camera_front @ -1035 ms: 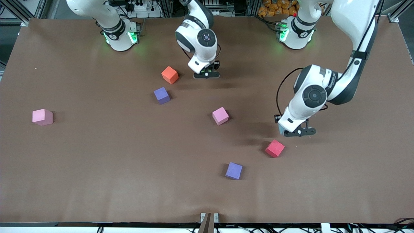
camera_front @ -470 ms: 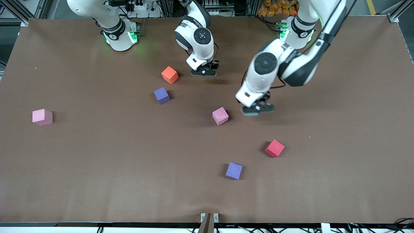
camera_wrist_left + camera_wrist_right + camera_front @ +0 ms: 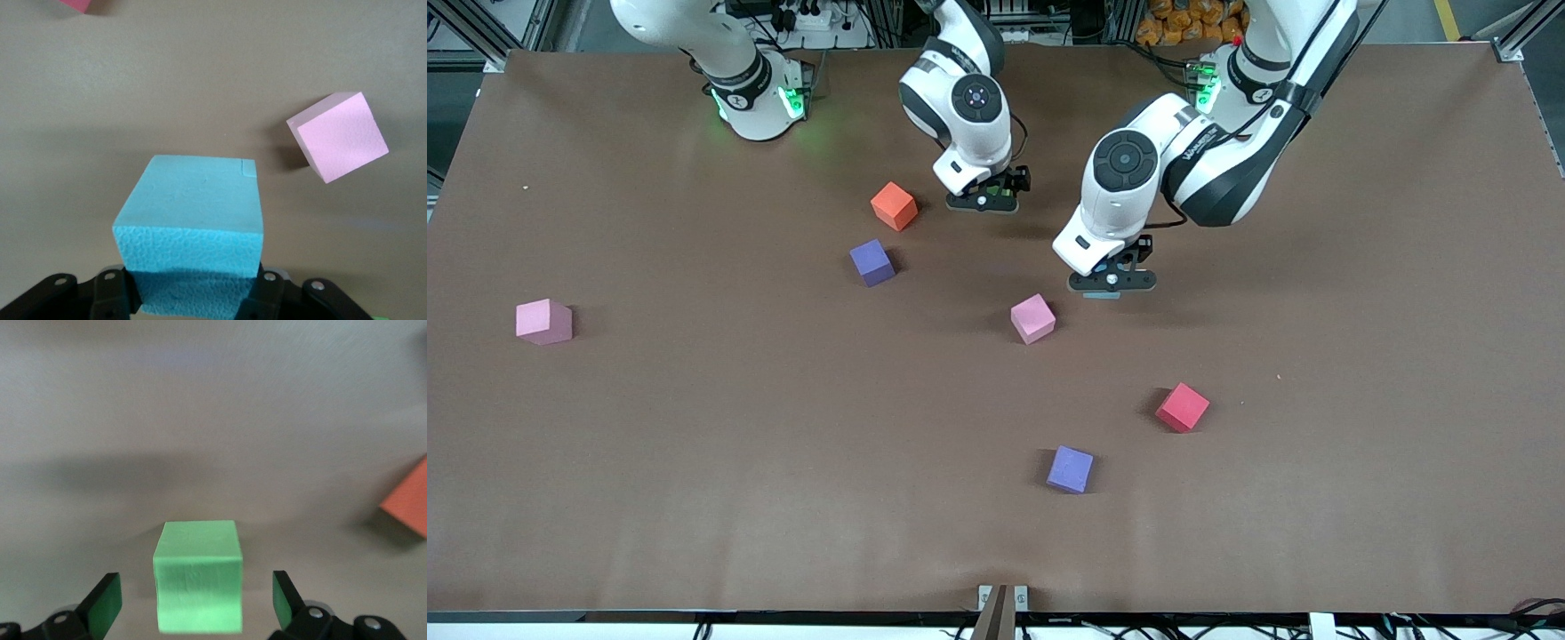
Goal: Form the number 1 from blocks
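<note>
Brown matte covering is spanning the whole table (image 3: pixel 694 444), and foam cubes are lying scattered across it. In the upper middle of the front view, the right gripper (image 3: pixel 983 201) is standing low over the table with its fingers (image 3: pixel 107 603) spread wide; the green block (image 3: pixel 198 575) is sitting between them, touching neither, and is hidden under the gripper in the front view. Just beside it, toward the right arm's end, the orange block (image 3: pixel 894 205) is resting, showing also at the edge of the right wrist view (image 3: pixel 408 505). The dark purple block (image 3: pixel 871 262) is lying a little lower in the frame, nearer to the front camera. Right of centre in the front view, the left gripper (image 3: pixel 1112 283) is clamping the light blue block (image 3: pixel 193 223) firmly between its fingers (image 3: pixel 110 297), well above the table; only a sliver of blue (image 3: pixel 1103 293) is showing beneath it from the front. The pink block (image 3: pixel 1032 317) is lying near it, at frame centre, tilted relative to the table edge (image 3: pixel 337 137). A second pink cube (image 3: pixel 543 321) is sitting well apart at the frame's left edge. In the lower middle, the red cube (image 3: pixel 1183 407) and the lavender cube (image 3: pixel 1070 468) are resting apart from each other.
</note>
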You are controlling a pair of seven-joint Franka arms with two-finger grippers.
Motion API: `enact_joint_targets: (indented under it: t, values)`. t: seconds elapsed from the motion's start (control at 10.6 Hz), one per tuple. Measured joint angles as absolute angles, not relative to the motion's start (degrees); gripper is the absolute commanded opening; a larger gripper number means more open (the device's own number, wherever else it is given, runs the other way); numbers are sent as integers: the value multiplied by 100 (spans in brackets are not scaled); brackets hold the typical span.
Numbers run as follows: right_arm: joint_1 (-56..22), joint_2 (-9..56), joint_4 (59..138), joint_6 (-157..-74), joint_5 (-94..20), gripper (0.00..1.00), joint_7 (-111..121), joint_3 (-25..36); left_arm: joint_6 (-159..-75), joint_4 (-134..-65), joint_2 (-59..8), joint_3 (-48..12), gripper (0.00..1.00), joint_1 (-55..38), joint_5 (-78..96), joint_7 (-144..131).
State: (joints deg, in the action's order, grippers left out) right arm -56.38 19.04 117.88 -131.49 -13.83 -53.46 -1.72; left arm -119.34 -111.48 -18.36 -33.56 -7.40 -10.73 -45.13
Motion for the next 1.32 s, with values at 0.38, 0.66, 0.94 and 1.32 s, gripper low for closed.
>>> enact_joint_targets:
  t: [0.38, 0.66, 0.94, 1.32]
  values:
    - [-4594, 1003, 11473, -11633, -748, 100, -4934, -113, -11909, -10919, -2006, -3389, 0, -1163, -777, -5205]
    - [-3628, 967, 11164, -11002, -643, 100, -4301, -85, -11913, -10316, -2904, -3379, 0, -2039, -770, -6205]
    - [-2854, 1061, 11174, -10930, -553, 100, -3120, -77, -11920, -9599, -4042, -3229, 0, -2611, -771, -6419]
    - [-1557, 1109, 11138, -10910, -488, 100, -1352, -64, -11914, -9400, -4484, -3164, 0, -2781, -771, -6154]
